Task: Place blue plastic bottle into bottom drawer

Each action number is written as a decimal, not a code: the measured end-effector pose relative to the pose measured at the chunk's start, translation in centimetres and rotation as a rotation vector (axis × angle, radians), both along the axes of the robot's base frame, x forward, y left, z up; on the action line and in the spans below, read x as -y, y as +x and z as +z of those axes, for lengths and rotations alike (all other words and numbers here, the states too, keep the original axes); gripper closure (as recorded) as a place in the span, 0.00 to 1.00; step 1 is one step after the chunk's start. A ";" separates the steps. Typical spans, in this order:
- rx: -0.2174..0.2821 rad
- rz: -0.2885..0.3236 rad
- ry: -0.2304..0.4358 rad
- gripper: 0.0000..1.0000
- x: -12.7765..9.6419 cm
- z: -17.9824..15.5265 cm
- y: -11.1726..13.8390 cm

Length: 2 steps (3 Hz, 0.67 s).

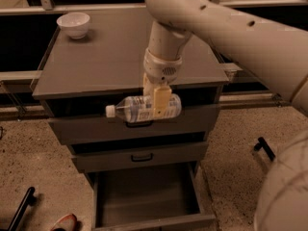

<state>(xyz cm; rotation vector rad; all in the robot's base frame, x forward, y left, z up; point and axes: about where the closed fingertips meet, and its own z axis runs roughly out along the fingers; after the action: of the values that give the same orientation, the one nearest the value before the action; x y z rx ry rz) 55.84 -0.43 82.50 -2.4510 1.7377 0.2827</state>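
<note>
The blue plastic bottle is a clear bottle with a white cap pointing left and a pale label. It lies sideways in my gripper, which is shut on it. The gripper hangs from the cream arm in front of the cabinet, level with the top drawer's front and past the cabinet top's front edge. The bottom drawer is pulled open below; its plain grey inside shows, directly under the bottle and well below it.
A white bowl sits at the back left of the grey cabinet top. Two upper drawers with black handles are closed. My arm's bulk fills the right side. A black bar lies on the speckled floor at left.
</note>
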 end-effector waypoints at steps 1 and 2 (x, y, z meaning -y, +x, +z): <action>-0.040 0.004 -0.023 1.00 0.4 -2.0 -1.1; -0.040 0.004 -0.023 1.00 0.4 -2.0 -1.1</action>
<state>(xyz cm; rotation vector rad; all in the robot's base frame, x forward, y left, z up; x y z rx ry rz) 54.74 -0.86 80.51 -2.4819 1.7613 0.3157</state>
